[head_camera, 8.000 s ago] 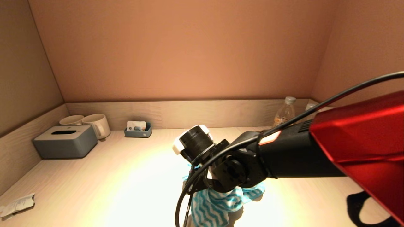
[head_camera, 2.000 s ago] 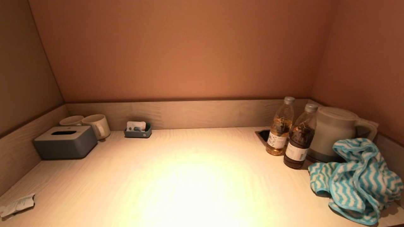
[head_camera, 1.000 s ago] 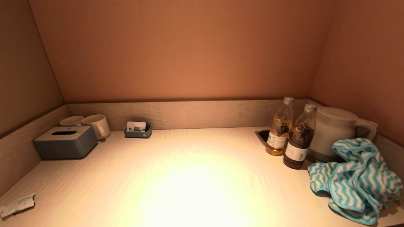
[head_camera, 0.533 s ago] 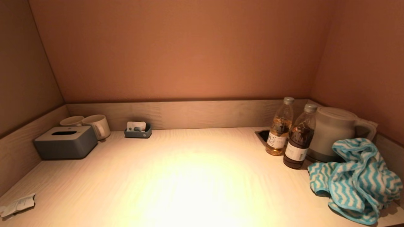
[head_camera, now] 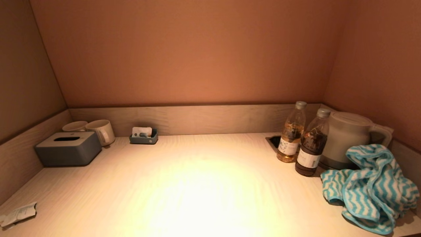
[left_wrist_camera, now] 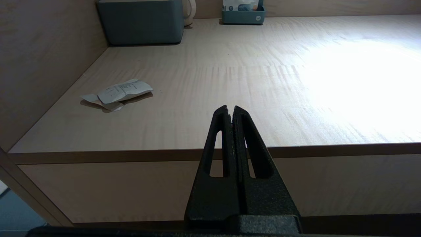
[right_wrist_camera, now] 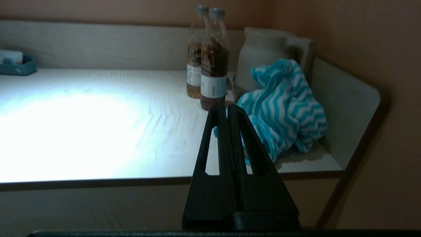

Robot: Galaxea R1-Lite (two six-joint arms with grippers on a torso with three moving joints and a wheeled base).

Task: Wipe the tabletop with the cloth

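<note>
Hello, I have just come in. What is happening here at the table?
Nothing is being handled at this moment. The cloth lies crumpled at the right end of the table, against the kettle and beside two bottles. The left end effector and right end effector are both shut, empty, and before the table's front edge. A paper scrap lies at the front left.

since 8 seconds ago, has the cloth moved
Yes. The cloth went from the front middle of the tabletop to the right end, now bunched against the kettle, right of the two bottles.
</note>
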